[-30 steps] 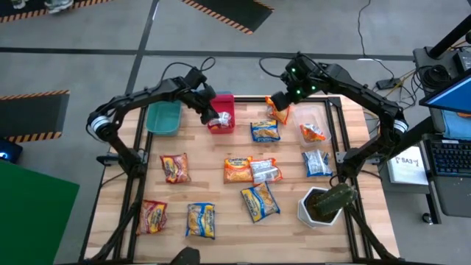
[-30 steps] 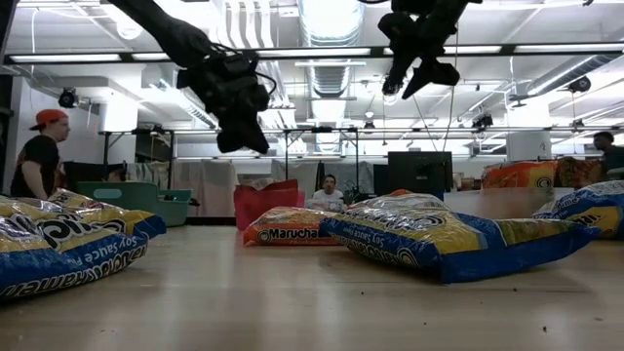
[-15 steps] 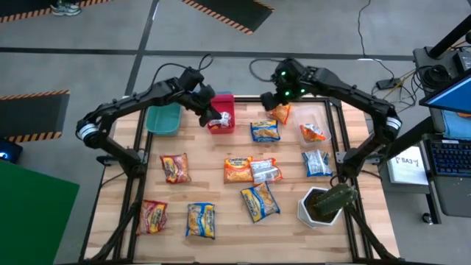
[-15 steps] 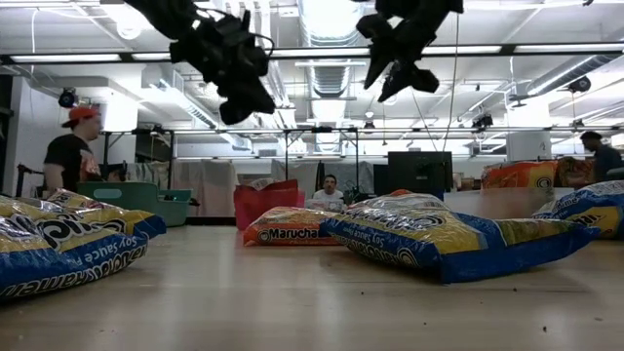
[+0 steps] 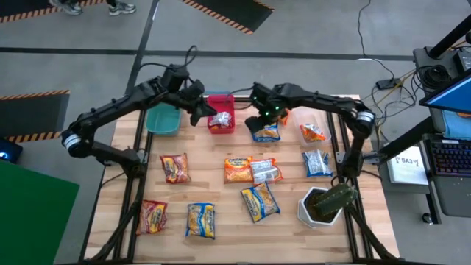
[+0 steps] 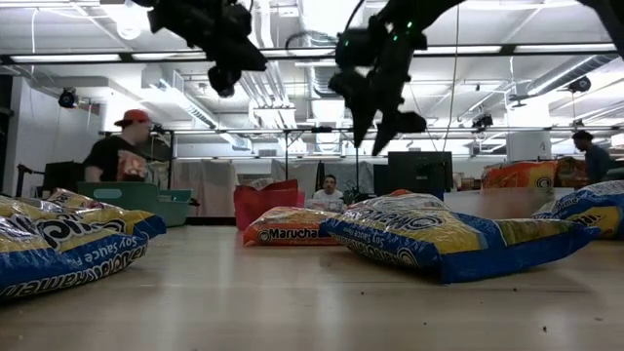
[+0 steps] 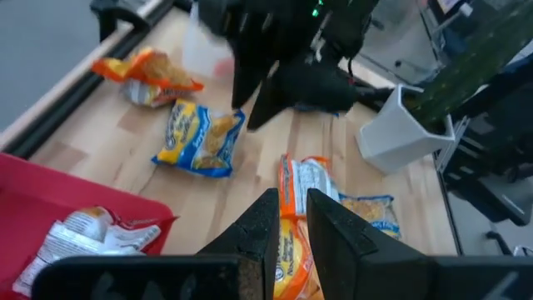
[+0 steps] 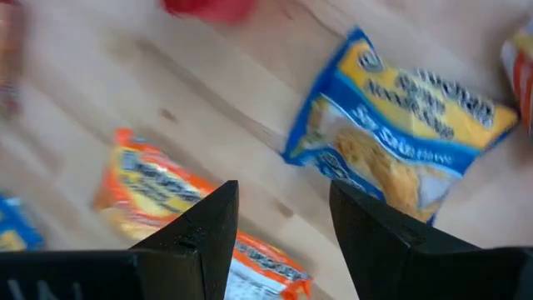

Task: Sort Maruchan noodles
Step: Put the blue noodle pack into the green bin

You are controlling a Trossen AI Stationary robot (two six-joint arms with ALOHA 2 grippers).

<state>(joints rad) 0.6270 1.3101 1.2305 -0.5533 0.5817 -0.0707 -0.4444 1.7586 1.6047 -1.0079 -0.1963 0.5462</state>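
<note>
Maruchan noodle packets lie flat on the wooden table: red ones (image 5: 175,168) at the left, an orange (image 5: 238,169) and a silver one (image 5: 266,171) mid-table, and yellow-and-blue ones (image 5: 259,201) nearer the front. A silver packet (image 7: 83,237) lies in the red bin (image 5: 221,103). My left gripper (image 5: 200,112) hangs high beside that bin, fingers a narrow gap apart, nothing between them. My right gripper (image 5: 257,124) stands open in the air above a yellow-and-blue packet (image 8: 400,133), touching nothing.
A teal bin (image 5: 163,118) stands left of the red one. A clear bin (image 5: 318,116) at the far right has an orange packet (image 5: 313,133) in it. A white pot (image 5: 318,207) with a plant stands at the front right. People move in the room behind.
My left gripper has risen from the red bin, leaving the silver packet inside. My right gripper has come down and toward the table's left and near side, from the far orange packet to above the yellow-and-blue one.
</note>
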